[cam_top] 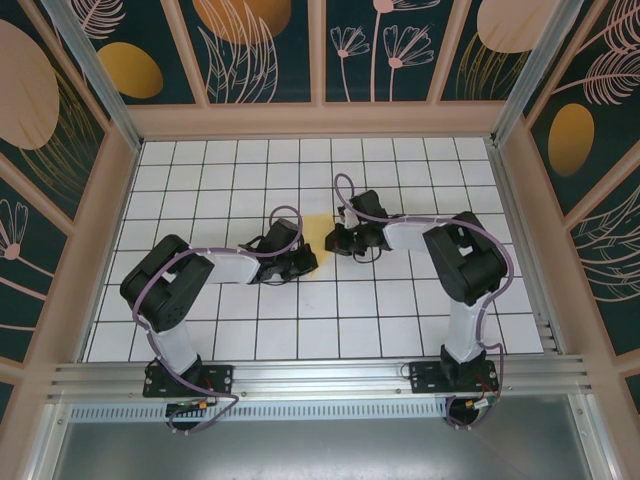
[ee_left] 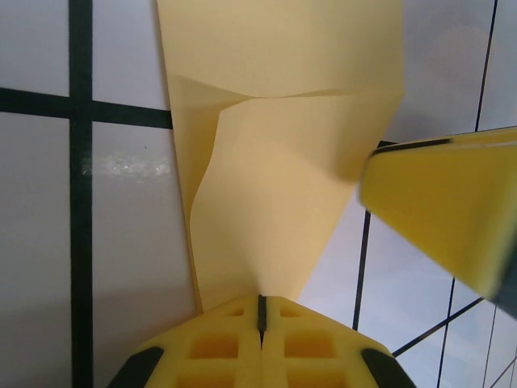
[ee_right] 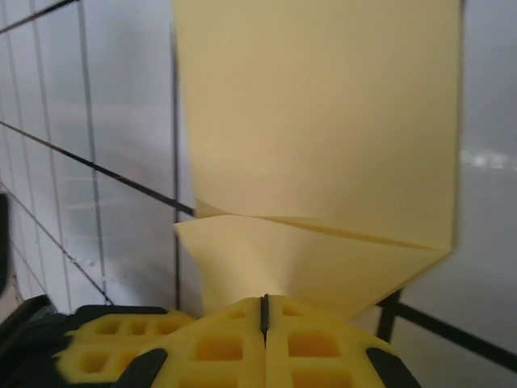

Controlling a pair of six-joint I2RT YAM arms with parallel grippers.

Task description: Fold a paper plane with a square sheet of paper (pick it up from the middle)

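Between arms, square sheet of paper (cam_top: 318, 232), yellow, creased, buckled, pinched by left gripper (ee_left: 260, 314).

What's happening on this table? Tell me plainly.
Two robot arms are working a thin yellow sheet of paper in the middle of the white gridded table. The left claw is shut on it from one side and the right claw is shut but empty, close by on the other. The sheet shows a fold line and bulges between them. It is no pointed plane yet.
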